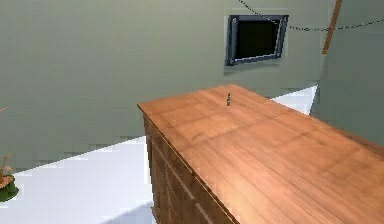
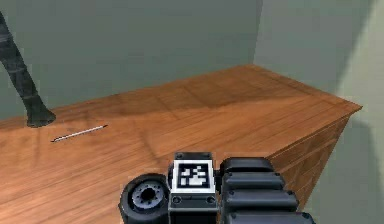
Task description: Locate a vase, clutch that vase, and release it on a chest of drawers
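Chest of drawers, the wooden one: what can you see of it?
The chest of drawers looks like warm brown planked wood, with a broad flat top and drawer fronts down its side. It stands upright on a pale floor near a grey-green wall. On top rest a thin pale stick and a dark tapered thing.

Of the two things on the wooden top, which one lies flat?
The thin pale rod lies flat on the wood; the dark tall thing at the left stands.

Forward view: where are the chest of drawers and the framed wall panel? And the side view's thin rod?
chest of drawers (image 1: 270, 150), forward view, bare top.
framed wall panel (image 1: 257, 38), forward view, dark middle.
thin rod (image 2: 79, 132), arm side view, its middle.
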